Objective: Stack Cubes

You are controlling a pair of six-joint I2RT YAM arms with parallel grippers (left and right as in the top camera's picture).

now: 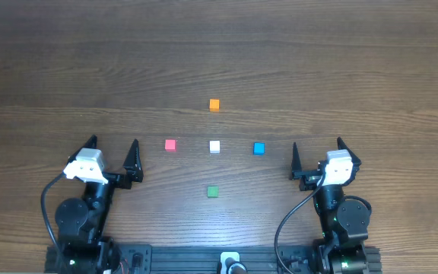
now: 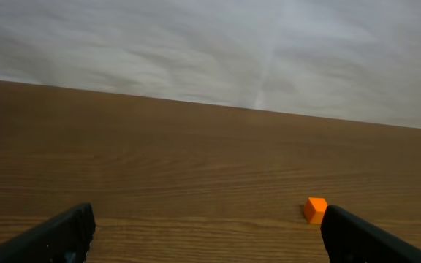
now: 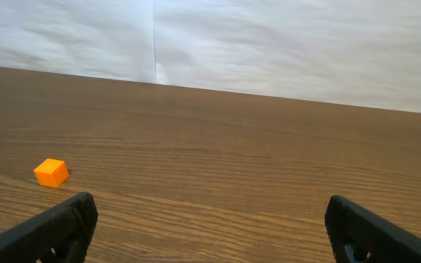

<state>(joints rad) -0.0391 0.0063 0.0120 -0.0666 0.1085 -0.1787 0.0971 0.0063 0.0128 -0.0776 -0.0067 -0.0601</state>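
Lying apart: small orange cube (image 1: 214, 104), pink cube (image 1: 170, 144), white cube (image 1: 214, 146), blue cube (image 1: 258, 148), green cube (image 1: 212, 192) — likely light, rigid; pinch opposite flat faces. Left gripper (image 1: 113, 141), right gripper (image 1: 316, 143) — fingers spread, empty.

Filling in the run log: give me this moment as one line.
stack: none | cubes: orange, pink, white, blue, green, all apart on table | left gripper: open | right gripper: open

Orange cube (image 2: 315, 210) on wooden table (image 2: 196, 146), well short of far edge. Left gripper (image 2: 207, 219), fingers (image 2: 57, 234) spread wide, cube well beyond the fingertips.
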